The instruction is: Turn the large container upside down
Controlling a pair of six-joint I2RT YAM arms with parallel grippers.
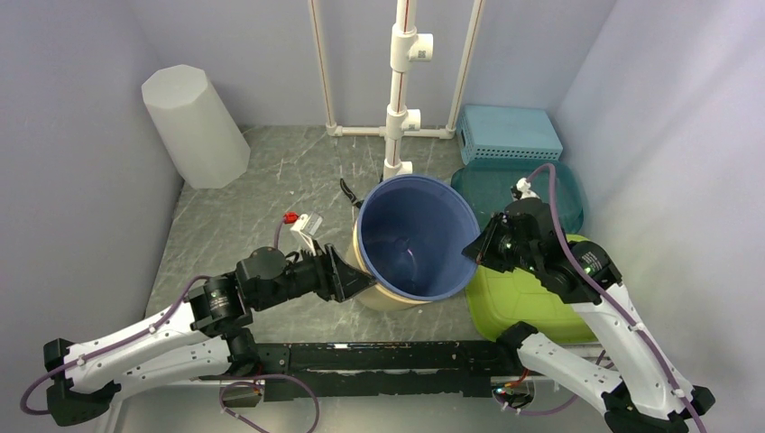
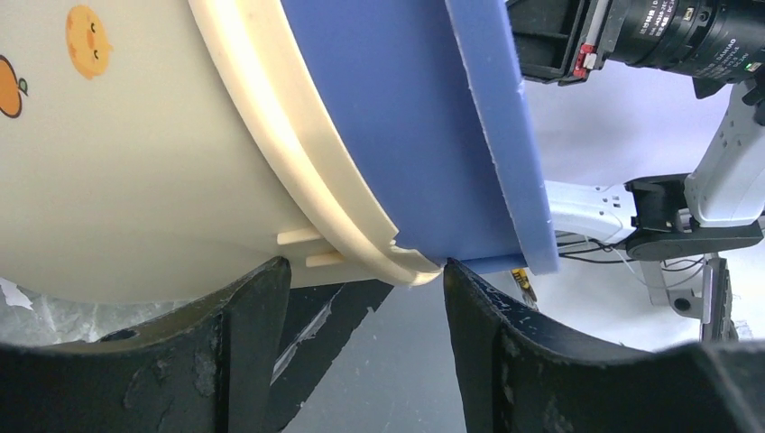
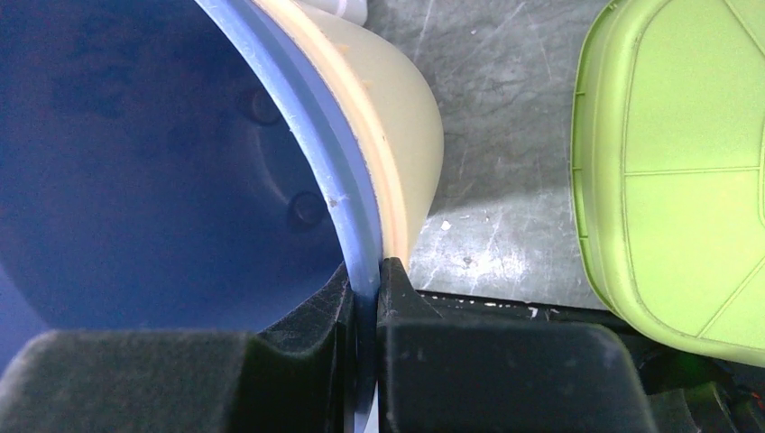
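The large blue container (image 1: 417, 236) stands open side up, tilted, nested inside a cream bucket (image 1: 383, 296) with small printed figures. My right gripper (image 1: 471, 248) is shut on the blue container's rim on its right side; in the right wrist view (image 3: 365, 271) one finger is inside the blue wall (image 3: 135, 153) and one is outside, beside the cream bucket (image 3: 410, 135). My left gripper (image 1: 365, 281) is open at the lower left side. In the left wrist view (image 2: 365, 266) its jaws straddle the cream bucket's rim (image 2: 135, 162) under the blue container's lip (image 2: 424, 117).
A white octagonal cylinder (image 1: 194, 126) stands at the back left. A white pipe frame (image 1: 401, 81) rises at the back. A teal basket (image 1: 508, 133), a teal lid (image 1: 505, 185) and a green lid (image 1: 523, 298) lie to the right. A small red-and-white connector (image 1: 302, 221) is mounted on my left arm.
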